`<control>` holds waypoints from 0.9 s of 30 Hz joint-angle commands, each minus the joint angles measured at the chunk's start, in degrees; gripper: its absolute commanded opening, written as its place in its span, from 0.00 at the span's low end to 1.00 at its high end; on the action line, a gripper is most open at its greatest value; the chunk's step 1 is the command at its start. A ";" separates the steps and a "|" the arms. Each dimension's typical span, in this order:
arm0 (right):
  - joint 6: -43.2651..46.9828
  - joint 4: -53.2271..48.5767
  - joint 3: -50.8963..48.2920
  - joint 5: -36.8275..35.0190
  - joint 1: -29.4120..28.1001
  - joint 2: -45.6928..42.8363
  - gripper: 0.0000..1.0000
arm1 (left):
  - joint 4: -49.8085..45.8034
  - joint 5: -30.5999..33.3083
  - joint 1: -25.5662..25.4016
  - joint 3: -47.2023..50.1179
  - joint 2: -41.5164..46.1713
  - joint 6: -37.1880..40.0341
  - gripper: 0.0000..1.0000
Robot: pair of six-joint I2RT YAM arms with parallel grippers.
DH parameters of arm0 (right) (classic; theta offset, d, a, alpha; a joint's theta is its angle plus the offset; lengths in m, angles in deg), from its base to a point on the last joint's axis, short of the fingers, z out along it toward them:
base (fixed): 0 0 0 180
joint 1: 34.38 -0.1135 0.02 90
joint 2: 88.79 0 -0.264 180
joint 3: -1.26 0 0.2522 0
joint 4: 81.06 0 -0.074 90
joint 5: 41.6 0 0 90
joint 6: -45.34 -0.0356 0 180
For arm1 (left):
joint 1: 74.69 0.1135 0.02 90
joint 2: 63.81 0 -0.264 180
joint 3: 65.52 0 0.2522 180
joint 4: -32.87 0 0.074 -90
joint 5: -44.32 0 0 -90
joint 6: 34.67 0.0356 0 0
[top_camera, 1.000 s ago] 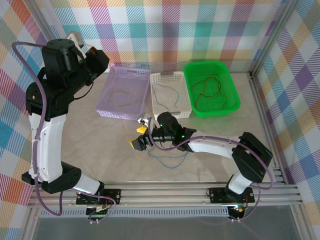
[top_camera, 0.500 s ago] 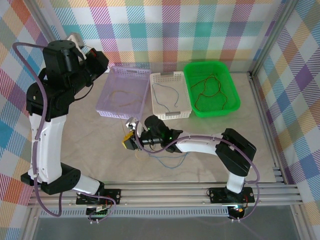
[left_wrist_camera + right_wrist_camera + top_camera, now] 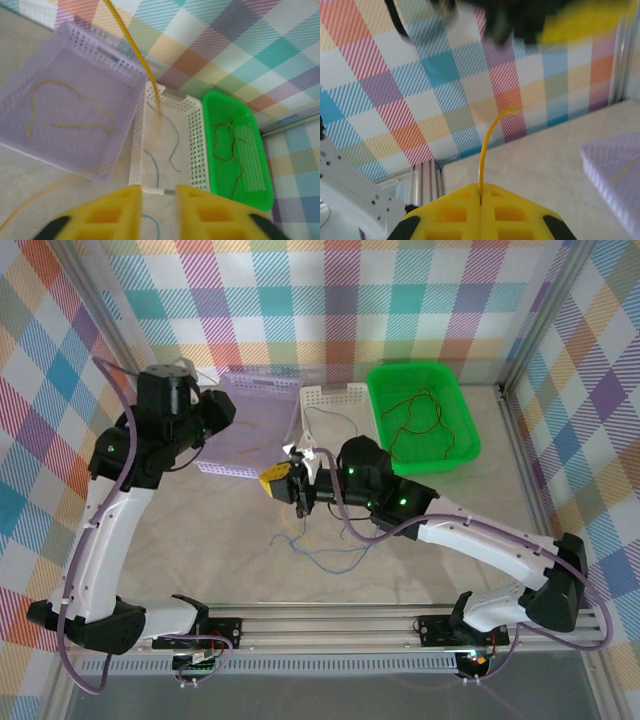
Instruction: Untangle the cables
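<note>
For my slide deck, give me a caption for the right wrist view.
Right gripper shut on an upright yellow cable, purple basket at right.

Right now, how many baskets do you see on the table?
3, side by side along the far edge: the purple basket on the left, the white basket in the middle and the green basket on the right. None appears to be hidden.

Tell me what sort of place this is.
Probably a robot test cell: a white left arm and right arm bolted to an aluminium rail, checked cloth walls, and purple, white and green perforated plastic baskets holding thin wires.
</note>
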 commanded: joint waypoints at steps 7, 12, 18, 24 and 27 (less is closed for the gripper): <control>6.15 -14.15 14.80 -0.81 4.51 0.26 0.00 | 9.35 -4.05 -1.75 17.27 6.93 -2.74 0.54; 7.04 -16.48 20.05 0.08 5.40 1.86 0.00 | 13.70 -5.83 -3.25 25.07 9.02 -4.44 0.69; 6.54 -17.56 21.93 1.70 6.89 3.32 0.00 | 18.29 -7.97 -3.80 29.98 12.97 -4.23 0.80; 6.20 -17.52 21.13 2.12 7.77 3.41 0.00 | 27.88 -13.63 -3.84 35.71 21.61 -1.20 0.87; 5.94 -17.47 20.95 2.04 8.43 3.58 0.00 | 31.07 -16.39 -3.85 38.28 25.45 -0.15 0.91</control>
